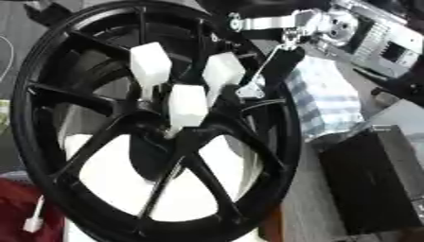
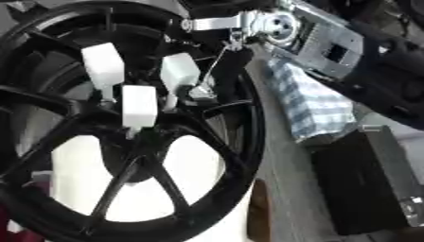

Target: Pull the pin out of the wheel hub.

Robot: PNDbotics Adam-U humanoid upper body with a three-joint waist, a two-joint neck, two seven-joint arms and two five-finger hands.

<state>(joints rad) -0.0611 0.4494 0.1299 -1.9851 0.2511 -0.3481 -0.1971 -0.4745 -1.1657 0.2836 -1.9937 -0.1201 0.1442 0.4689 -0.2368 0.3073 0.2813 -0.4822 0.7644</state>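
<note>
A large black spoked wheel (image 1: 49, 156) fills the left of both views, and its hub (image 1: 157, 125) sits near the middle. Three pins with white block heads stick out of the hub: one at the upper left (image 1: 150, 64), one in the middle (image 1: 188, 105) and one at the right (image 1: 222, 71). My right hand (image 2: 236, 56) comes in from the upper right on a silver wrist (image 2: 278, 23). It reaches down over the rim to the right-hand pin (image 2: 180, 71) and lies against that pin's lower right side. The dark wheel hides how the hand closes. My left hand shows in neither view.
A blue-and-white checked cloth (image 1: 327, 97) lies right of the wheel, with a black box (image 1: 373, 184) in front of it. A dark red thing (image 1: 21, 208) and a small white piece (image 1: 33, 222) sit at the lower left. A white surface (image 1: 116, 175) shows through the spokes.
</note>
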